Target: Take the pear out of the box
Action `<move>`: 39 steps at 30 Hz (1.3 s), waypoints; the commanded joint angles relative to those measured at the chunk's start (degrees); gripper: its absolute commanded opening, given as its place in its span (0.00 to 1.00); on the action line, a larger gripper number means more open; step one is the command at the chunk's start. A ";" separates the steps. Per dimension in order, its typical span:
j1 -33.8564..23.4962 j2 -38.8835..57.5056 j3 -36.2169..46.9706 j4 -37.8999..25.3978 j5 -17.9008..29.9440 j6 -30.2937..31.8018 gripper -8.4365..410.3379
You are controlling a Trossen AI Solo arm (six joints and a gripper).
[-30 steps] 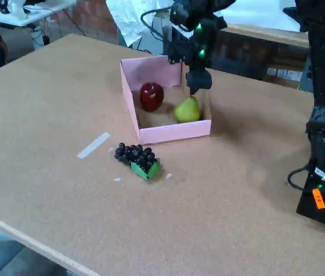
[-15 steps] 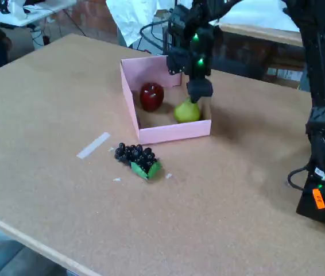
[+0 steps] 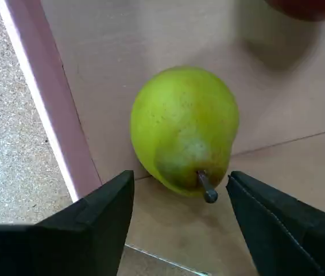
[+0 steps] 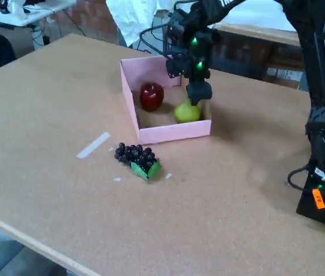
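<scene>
A yellow-green pear (image 3: 184, 127) (image 4: 186, 112) lies on the floor of the pink box (image 3: 56, 109) (image 4: 168, 133), close to the box's wall, its dark stem pointing at the wrist camera. My gripper (image 3: 180, 198) (image 4: 197, 101) hangs open just above it, one dark finger (image 3: 102, 207) on each side of the stem end, neither one touching the fruit. In the fixed view the gripper's tip overlaps the pear's top at the right side of the box.
A dark red apple (image 4: 151, 96) sits in the box left of the pear. A dark grape bunch (image 4: 138, 158) with a green leaf lies on the table in front of the box, a strip of tape (image 4: 93, 145) to its left. The arm's base (image 4: 323, 172) stands at right.
The gripper has come down over the last second, from higher above the pear to just over it. The pear, apple and grapes have not moved.
</scene>
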 commanded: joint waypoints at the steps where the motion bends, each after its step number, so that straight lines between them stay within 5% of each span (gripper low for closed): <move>1: -0.07 0.00 0.04 0.13 0.00 0.07 0.60; 39: 0.00 4.28 0.83 4.72 -1.36 0.35 0.57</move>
